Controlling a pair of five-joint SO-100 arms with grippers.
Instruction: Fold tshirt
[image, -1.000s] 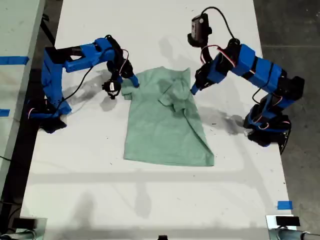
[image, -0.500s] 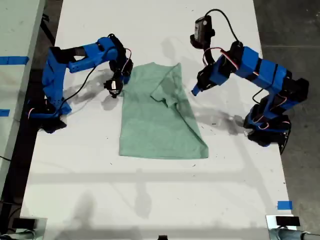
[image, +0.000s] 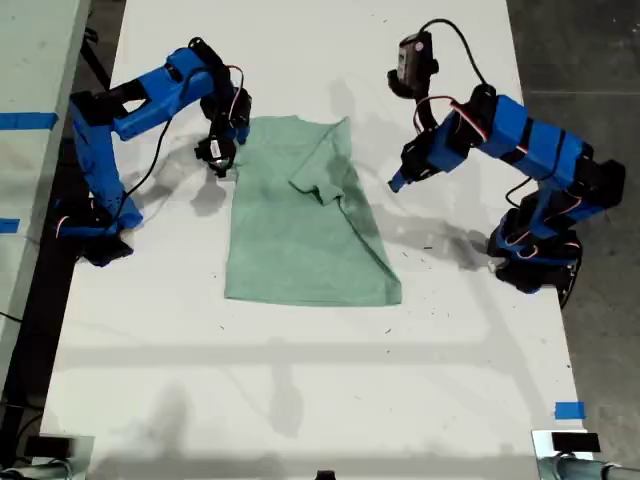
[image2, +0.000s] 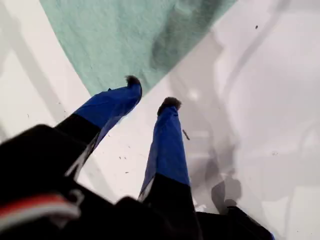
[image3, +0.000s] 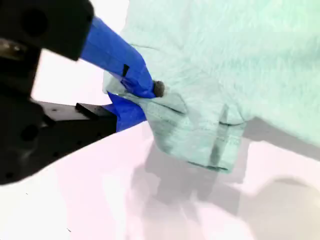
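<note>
Tshirt (image: 300, 235) mid-table, one side folded over. Your second gripper (image3: 142, 97) clamps sleeve corner at far edge; tug hard, fold drags askew. Your first gripper (image2: 150, 97) hovers parted, empty, beside cloth.

You're looking at a lab or workshop, not a home. A long white table (image: 300, 400) fills the exterior view, bare except for what the rig needs. Two small blue arms are mounted on it, one (image: 110, 130) at the exterior view's left and one (image: 540, 190) at its right, with exposed wiring and a black camera (image: 412, 60) riding on each wrist. Bits of blue tape (image: 569, 410) mark the table near the exterior view's lower right, and more tape (image: 28, 121) marks a second surface along its left edge. The floor (image: 585, 60) past the table is bare grey concrete.
</note>
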